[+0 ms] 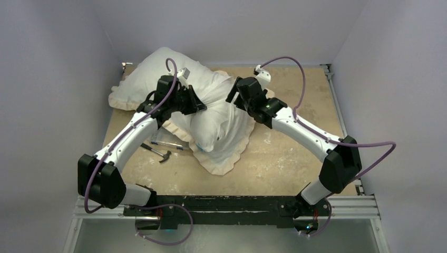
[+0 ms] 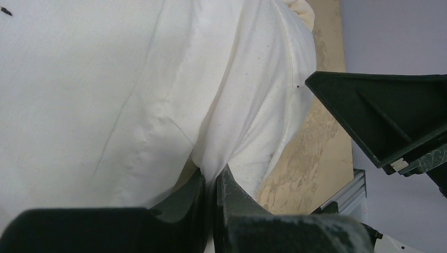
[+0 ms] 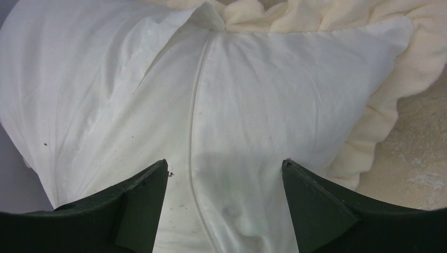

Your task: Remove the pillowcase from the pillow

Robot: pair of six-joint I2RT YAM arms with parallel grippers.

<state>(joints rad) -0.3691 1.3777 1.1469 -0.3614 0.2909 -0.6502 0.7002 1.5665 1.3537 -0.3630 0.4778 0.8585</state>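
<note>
your left gripper (image 2: 213, 176) pinches fold of white pillowcase (image 2: 242, 105), jaws clamped on it. your right gripper (image 3: 225, 167) hovers over same cloth, jaws wide apart, cream frill (image 3: 379, 116) alongside.

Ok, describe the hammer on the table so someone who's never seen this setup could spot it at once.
Find the frilly white pillowcase heaped on the table. Left of its near frill, beside the left arm, lie two small things. The hammer is the nearer one: a slim handle ending in a dark head, unlike the clear plastic piece beside it.
</note>
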